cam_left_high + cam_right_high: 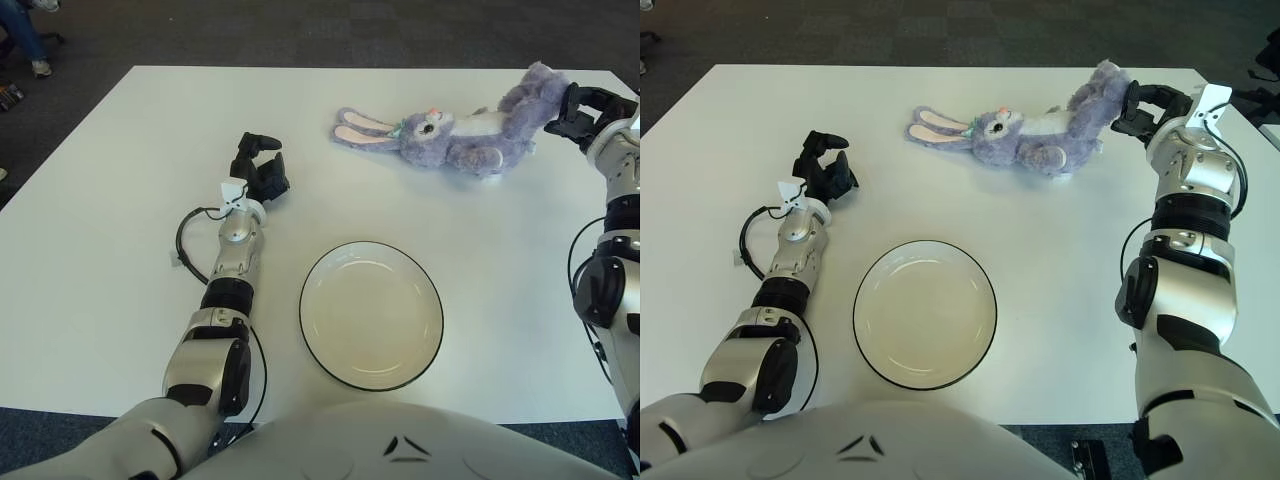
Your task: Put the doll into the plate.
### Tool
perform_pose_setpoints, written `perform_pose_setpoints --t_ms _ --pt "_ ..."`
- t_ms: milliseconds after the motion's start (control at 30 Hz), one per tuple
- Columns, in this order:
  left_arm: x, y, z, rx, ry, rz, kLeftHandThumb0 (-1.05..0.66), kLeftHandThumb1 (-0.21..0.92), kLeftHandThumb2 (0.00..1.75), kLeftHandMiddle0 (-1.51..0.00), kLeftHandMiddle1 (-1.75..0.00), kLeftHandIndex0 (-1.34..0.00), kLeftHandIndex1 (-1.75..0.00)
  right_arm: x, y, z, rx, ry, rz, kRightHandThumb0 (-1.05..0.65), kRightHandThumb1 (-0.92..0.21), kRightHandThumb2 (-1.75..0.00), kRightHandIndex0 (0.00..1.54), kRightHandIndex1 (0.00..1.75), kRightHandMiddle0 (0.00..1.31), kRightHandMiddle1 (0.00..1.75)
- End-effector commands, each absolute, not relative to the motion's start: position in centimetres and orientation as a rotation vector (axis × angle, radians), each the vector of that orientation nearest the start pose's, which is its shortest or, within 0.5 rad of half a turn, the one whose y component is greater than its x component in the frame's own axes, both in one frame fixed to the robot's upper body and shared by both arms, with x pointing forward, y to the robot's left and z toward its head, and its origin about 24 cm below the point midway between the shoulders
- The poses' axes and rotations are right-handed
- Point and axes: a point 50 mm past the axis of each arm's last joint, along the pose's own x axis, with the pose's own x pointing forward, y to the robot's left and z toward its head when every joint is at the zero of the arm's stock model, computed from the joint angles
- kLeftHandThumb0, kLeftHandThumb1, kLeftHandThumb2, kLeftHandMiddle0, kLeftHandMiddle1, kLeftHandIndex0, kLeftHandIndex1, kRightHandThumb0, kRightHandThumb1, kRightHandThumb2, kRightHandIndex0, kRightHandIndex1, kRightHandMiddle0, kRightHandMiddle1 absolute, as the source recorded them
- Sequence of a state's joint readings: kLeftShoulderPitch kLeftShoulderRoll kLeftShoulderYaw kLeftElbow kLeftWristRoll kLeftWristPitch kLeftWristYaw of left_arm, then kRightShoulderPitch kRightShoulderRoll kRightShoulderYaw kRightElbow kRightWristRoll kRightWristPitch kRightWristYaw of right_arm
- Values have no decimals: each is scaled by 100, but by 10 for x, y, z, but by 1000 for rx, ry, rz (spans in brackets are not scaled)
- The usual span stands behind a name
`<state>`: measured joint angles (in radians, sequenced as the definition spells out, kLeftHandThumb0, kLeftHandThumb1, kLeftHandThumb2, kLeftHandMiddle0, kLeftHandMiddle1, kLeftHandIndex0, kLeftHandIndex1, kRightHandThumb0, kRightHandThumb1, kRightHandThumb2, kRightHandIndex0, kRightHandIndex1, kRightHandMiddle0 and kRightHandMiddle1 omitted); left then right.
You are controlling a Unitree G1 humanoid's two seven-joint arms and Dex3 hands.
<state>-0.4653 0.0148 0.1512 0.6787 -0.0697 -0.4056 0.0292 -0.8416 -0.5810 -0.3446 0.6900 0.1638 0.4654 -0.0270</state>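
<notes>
The doll, a purple plush rabbit [1025, 135], lies stretched across the far right part of the white table [730, 120]; its long pink-lined ears [935, 127] point toward the robot's left and lie flat on the tabletop, its head sits just right of them with the face turned up, and its pale belly shows along the middle of the body; the hind leg [1100, 90] at the right end is raised off the surface and tilts up toward the far edge. The right hand [1140, 108] is at that raised leg, its dark fingers [1150, 95] curled beside the end of it, so the hand does not grip the rabbit by the leg, while the rest of the toy lies on the table; the silver forearm runs back from there along the right side of the table.

The plate [925, 313], white with a thin dark rim, sits near the front edge of the table, well apart from the rabbit and nearer the robot's body; nothing lies in it.

The left hand [823, 170] shows to the left of the plate and further back, level with the gap between plate and rabbit; its black fingers are loosely bent, not closed on anything; a black cable [750, 240] loops out beside the left forearm.

Dark carpet [940, 30] surrounds the table.
</notes>
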Motion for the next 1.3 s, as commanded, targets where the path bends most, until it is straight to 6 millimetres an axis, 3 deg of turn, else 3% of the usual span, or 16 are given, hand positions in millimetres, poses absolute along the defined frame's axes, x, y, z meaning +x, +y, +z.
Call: perform_pose_setpoints --t_ms 0,167,333,367,467,633,733,767,867,967,1133,1267 --pt "326 154 39 -91 -119 69 -39 62 93 -103 -175 -38 -175 359 -324 174 -15 168 -439 0 -18 -139 60 154 72 171" --pt "325 155 39 -91 -117 66 -39 62 93 -101 -175 -38 -175 356 -322 173 -8 161 -418 0 -19 -137 62 153 71 167" --pt "325 154 39 -93 -118 64 -39 62 93 -102 -175 -38 -175 355 -318 172 9 169 -328 0 -43 -102 56 147 60 154" --pt "325 154 39 -93 -119 64 -39 62 93 -102 -175 -38 -175 355 -317 172 8 171 -315 -16 -46 -97 45 138 61 152" --pt "325 154 39 -95 -120 63 -39 62 93 -103 -175 -38 -175 354 -315 173 1 189 -276 -33 -54 -84 30 127 60 149" --pt "325 154 39 -92 -121 63 -39 62 93 -103 -175 -38 -175 354 -314 174 -1 227 -250 -37 -69 -63 19 127 52 150" --pt "325 154 39 -88 -121 63 -39 62 93 -103 -175 -38 -175 356 -315 173 -7 259 -234 -47 -52 -76 13 131 17 140" --pt "325 154 39 -87 -120 62 -39 62 93 -103 -175 -38 -175 356 -315 173 -8 271 -226 -50 -48 -79 11 131 11 121" --pt "325 154 39 -87 -119 60 -39 62 93 -104 -175 -38 -175 356 -316 173 -5 291 -207 -55 -43 -81 10 126 4 90" --pt "325 154 38 -85 -118 61 -39 62 93 -104 -175 -38 -175 356 -315 172 0 307 -184 -59 -42 -79 11 117 1 69" --pt "325 154 38 -82 -116 65 -39 62 93 -104 -175 -38 -175 356 -313 172 7 313 -163 -64 -43 -75 13 105 0 51" --pt "325 154 38 -85 -120 65 -39 62 93 -104 -175 -38 -175 357 -311 174 24 300 -150 -66 -42 -75 13 97 0 50"
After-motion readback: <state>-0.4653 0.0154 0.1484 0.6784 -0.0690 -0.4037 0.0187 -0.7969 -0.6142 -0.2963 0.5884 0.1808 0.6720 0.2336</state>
